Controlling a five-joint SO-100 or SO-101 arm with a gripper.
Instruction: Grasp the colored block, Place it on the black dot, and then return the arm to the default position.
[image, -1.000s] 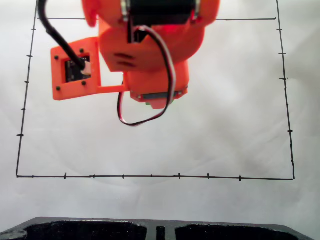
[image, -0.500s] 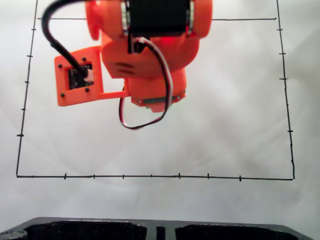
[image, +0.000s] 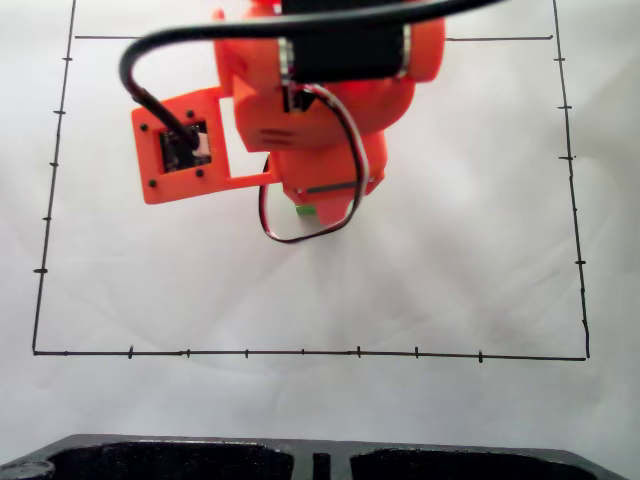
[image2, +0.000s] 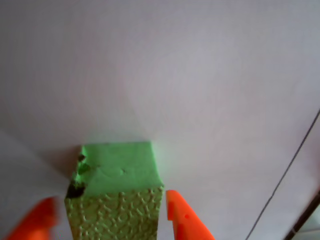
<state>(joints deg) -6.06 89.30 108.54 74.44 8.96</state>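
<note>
In the wrist view my gripper (image2: 115, 220) enters from the six o'clock edge, with one orange finger (image2: 186, 220) at about five o'clock of the frame and the other, blurred, at about seven o'clock. The colored block (image2: 117, 175) stands between them: bright green, pebbled on top, smooth on the side that faces the camera, with a dark chipped spot at its nine o'clock corner. The five o'clock finger lies just beside the block's edge; the seven o'clock one shows a thin strip of paper between itself and the block, so I cannot tell whether my fingers actually press the cube or merely bracket it. The block sits on the white paper (image2: 200, 75), and a thin black line (image2: 285, 175) runs across the four o'clock corner of that view.

In the fixed view my arm (image: 320, 110) reaches in from twelve o'clock and hangs over the upper middle of the drawn black border (image: 300, 352). A sliver of green shows under the arm's lowest orange part, at six o'clock of it, inside a loop of black, red and white cable (image: 350, 195). An orange camera bracket (image: 185, 150) juts out at nine o'clock of the arm, fed by a thick black cable (image: 140, 90). A black tray (image: 200, 455) lies along the six o'clock edge of the frame.
</note>
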